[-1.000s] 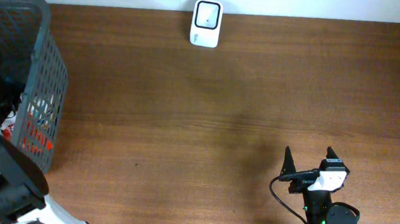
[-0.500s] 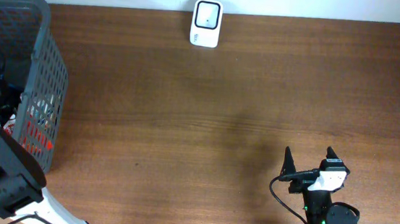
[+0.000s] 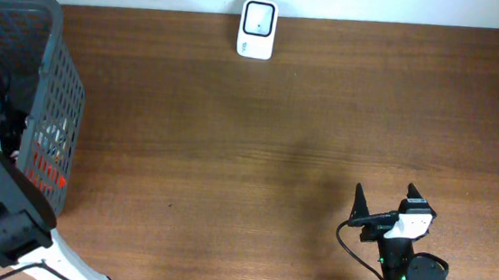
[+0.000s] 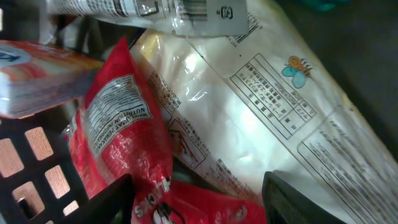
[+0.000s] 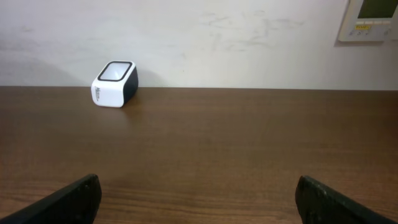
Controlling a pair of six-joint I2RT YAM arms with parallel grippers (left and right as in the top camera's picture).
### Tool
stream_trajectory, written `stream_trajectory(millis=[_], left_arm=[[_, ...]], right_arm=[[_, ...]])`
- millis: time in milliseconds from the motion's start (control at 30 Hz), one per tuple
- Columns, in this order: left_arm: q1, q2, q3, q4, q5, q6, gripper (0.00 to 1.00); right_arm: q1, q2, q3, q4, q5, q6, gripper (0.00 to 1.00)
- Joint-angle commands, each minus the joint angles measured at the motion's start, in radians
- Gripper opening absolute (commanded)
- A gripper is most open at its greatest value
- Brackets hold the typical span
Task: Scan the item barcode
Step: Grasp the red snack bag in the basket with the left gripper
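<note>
Red packet (image 4: 124, 130): lies in the grey basket (image 3: 54, 96) at the left end of the table (image 3: 276, 142), against a large white bag (image 4: 249, 112), with a printed label facing up. Left gripper (image 4: 198, 183): down inside the basket, fingers standing apart on either side of the packet's lower end. Whether they press on it cannot be told. Right gripper (image 5: 199, 205): jaws wide apart, holding nothing, low over bare table at the near right. Scanner (image 3: 258, 17): white, at the table's far edge, well apart from both grippers.
</note>
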Motion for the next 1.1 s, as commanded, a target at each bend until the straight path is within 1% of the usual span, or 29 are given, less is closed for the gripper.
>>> stream_trajectory(millis=[0,67,167,200,267,300,433,467,500,533,600,633,733,767,867,1000,1067], left_arm=[[0.002,0.031,-0.042,0.0,-0.01,-0.002,0.68],[0.002,0.031,-0.067,0.009,-0.01,-0.002,0.67],[0.002,0.032,-0.072,0.01,-0.01,-0.002,0.56],[0.002,0.032,-0.072,0.009,-0.01,-0.002,0.51],[0.002,0.032,-0.072,0.005,-0.01,-0.002,0.34],[0.002,0.032,-0.072,0.005,-0.01,-0.002,0.28],[0.002,0.031,-0.048,-0.027,0.018,-0.002,0.2],[0.002,0.031,-0.018,-0.06,0.039,-0.002,0.15],[0.002,0.031,0.013,-0.09,0.047,-0.002,0.02],[0.002,0.031,0.042,-0.117,0.047,-0.002,0.0],[0.002,0.031,0.125,-0.186,0.046,-0.002,0.0],[0.002,0.031,0.196,-0.24,0.047,-0.002,0.0],[0.002,0.031,0.327,-0.331,0.047,-0.002,0.0],[0.002,0.031,0.422,-0.394,0.047,-0.002,0.0],[0.002,0.031,0.509,-0.444,0.067,-0.001,0.0],[-0.008,0.022,0.698,-0.475,0.21,0.113,0.0],[-0.019,0.008,0.787,-0.475,0.249,0.138,0.0]], right_arm=[[0.006,-0.005,-0.005,-0.007,0.012,0.001,0.99],[0.006,-0.005,-0.005,-0.007,0.012,0.001,0.99],[0.006,-0.005,-0.005,-0.007,0.012,0.001,0.99],[0.006,-0.005,-0.005,-0.007,0.012,0.001,0.99],[0.006,-0.005,-0.005,-0.007,0.012,0.001,0.99],[0.006,-0.005,-0.005,-0.007,0.012,0.001,0.99],[0.006,-0.005,-0.005,-0.007,0.012,0.001,0.99],[0.006,-0.005,-0.005,-0.007,0.012,0.001,0.99],[0.006,-0.005,-0.005,-0.007,0.012,0.001,0.99],[0.006,-0.005,-0.005,-0.007,0.012,0.001,0.99],[0.006,-0.005,-0.005,-0.007,0.012,0.001,0.99],[0.006,-0.005,-0.005,-0.007,0.012,0.001,0.99],[0.006,-0.005,-0.005,-0.007,0.012,0.001,0.99],[0.006,-0.005,-0.005,-0.007,0.012,0.001,0.99],[0.006,-0.005,-0.005,-0.007,0.012,0.001,0.98],[0.006,-0.005,-0.005,-0.007,0.012,0.001,0.99],[0.006,-0.005,-0.005,-0.007,0.012,0.001,0.99]])
